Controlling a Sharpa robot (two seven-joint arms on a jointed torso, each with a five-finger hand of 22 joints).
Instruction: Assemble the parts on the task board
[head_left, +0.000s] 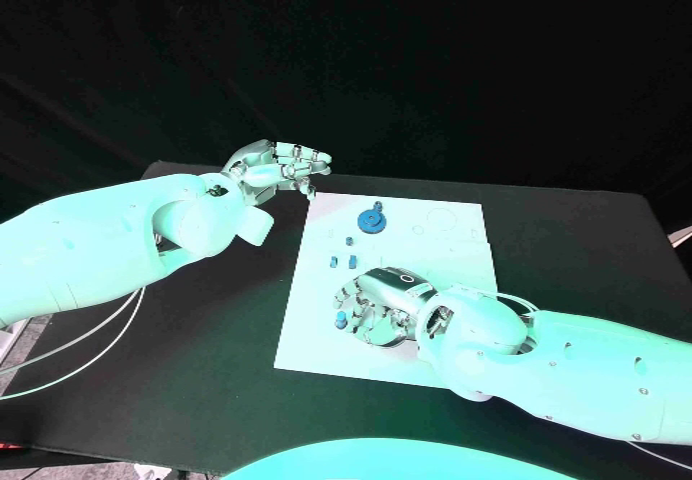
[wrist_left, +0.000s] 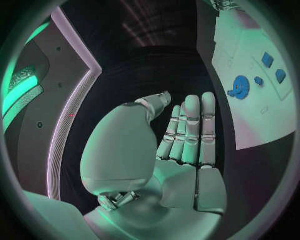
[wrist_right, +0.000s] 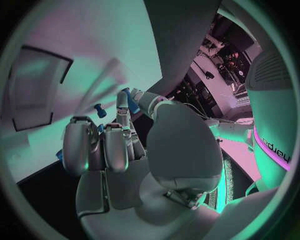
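Note:
The white task board (head_left: 433, 245) lies mid-table. A blue gear (head_left: 372, 220) sits at its far left part, with small blue parts (head_left: 349, 241) just nearer. My right hand (head_left: 382, 303) hovers well above the board's near half. In the right wrist view it is opening and holds nothing, and a small blue peg (wrist_right: 100, 110) stands beside the fingertips. My left hand (head_left: 277, 168) is raised at the board's far left corner, fingers straight and holding nothing. Its wrist view shows the left hand (wrist_left: 187, 135), the gear (wrist_left: 240, 86) and the board (wrist_left: 250, 117).
Black table (head_left: 188, 330) surrounds the board, with free room on both sides. A dark-outlined rectangle lies on the board near my right hand. Several small blue parts (wrist_left: 273, 67) rest nearer than the gear.

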